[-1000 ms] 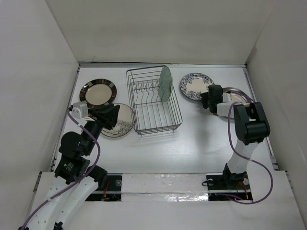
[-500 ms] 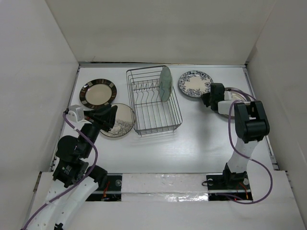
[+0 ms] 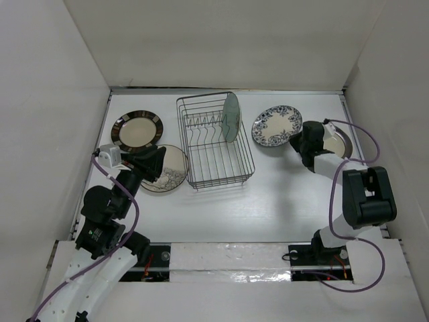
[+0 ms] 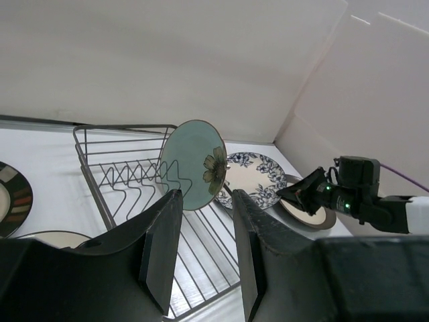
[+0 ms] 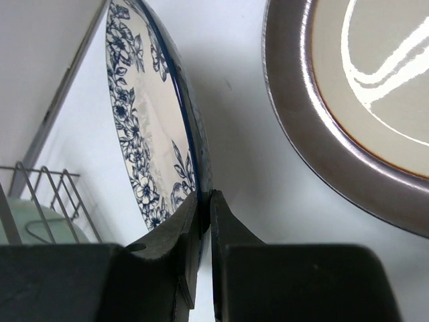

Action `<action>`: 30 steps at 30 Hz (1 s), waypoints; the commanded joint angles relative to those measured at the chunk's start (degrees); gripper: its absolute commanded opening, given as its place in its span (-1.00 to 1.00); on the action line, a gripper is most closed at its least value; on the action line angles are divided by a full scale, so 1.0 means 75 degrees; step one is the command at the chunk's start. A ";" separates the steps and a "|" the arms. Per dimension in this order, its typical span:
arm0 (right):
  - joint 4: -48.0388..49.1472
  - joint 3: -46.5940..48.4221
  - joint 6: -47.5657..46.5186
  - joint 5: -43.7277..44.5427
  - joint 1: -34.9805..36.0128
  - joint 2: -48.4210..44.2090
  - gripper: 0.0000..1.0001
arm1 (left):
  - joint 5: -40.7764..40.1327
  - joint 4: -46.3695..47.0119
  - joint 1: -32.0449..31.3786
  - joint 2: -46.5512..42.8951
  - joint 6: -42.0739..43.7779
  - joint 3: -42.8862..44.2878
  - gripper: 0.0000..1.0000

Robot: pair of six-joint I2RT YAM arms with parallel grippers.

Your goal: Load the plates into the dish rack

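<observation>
The blue-flowered plate (image 3: 276,125) sits to the right of the rack (image 3: 214,144), tilted, with its near rim pinched in the clenched right pincer (image 5: 204,196). Whether its far edge touches the table (image 3: 281,194) cannot be told. Just beside it on the right lies the beige plate (image 5: 348,100) with its grey-brown rim. From above, the right arm hides most of it, and the wrist view cuts it off at the frame edge. Inside the rack, the green plate (image 4: 194,164) stands upright against the right end of the tines, flower facing out. Left of the rack, the dark-rimmed plate (image 3: 137,129) lies flat and in full view. Nearer, the patterned plate (image 3: 173,168) is partly covered by the left pincer (image 4: 205,198), which hangs over it, parted and holding nothing.
</observation>
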 commanded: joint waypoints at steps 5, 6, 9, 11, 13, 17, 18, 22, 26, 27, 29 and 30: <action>0.1837 -0.0458 -0.0625 -0.0357 -0.0260 -0.1488 -1.00 | 0.0044 0.0297 0.0029 0.0253 0.0102 0.0198 -0.35; 0.1802 -0.0469 -0.0661 -0.0392 -0.0261 -0.1629 -1.00 | 0.0055 0.0309 0.0029 0.0265 0.0102 0.0198 -0.35; 0.1650 -0.0446 -0.0906 -0.0358 -0.0331 -0.2213 -1.00 | 0.0020 0.0309 0.0029 0.0265 0.0102 0.0186 -0.35; 0.1392 -0.0318 -0.1152 -0.0311 -0.0331 -0.2531 -1.00 | 0.0008 0.0297 0.0029 0.0277 0.0114 0.0187 -0.35; 0.1182 -0.0200 -0.1363 -0.0322 -0.0331 -0.2965 -1.00 | 0.0044 0.0297 0.0029 0.0289 0.0102 0.0198 -0.35; 0.0760 0.0151 -0.1598 -0.0428 -0.0331 -0.3505 -1.00 | 0.0032 0.0320 0.0029 0.0253 0.0102 0.0186 -0.35; 0.0573 0.0372 -0.1691 -0.0497 -0.0331 -0.3656 -1.00 | 0.0043 0.0320 0.0029 0.0265 0.0102 0.0186 -0.35; 0.0174 0.1204 -0.2042 -0.0662 0.0031 -0.3740 -1.00 | 0.0125 0.0320 0.0029 0.0289 0.0102 0.0198 -0.35; -0.0389 0.2528 -0.2594 -0.0475 0.0816 -0.3425 -1.00 | 0.0090 0.0332 0.0029 0.0312 0.0090 0.0175 -0.35; -0.0471 0.2786 -0.2688 -0.0428 0.1119 -0.3203 -1.00 | 0.0114 0.0321 0.0029 0.0324 0.0102 0.0186 -0.35; -0.0694 0.3559 -0.2945 -0.0288 0.1402 -0.2945 -1.00 | 0.0137 0.0309 0.0029 0.0312 0.0090 0.0198 -0.35; -0.0822 0.3840 -0.3016 -0.0252 0.1647 -0.2641 -1.00 | 0.0114 0.0320 0.0029 0.0289 0.0090 0.0198 -0.35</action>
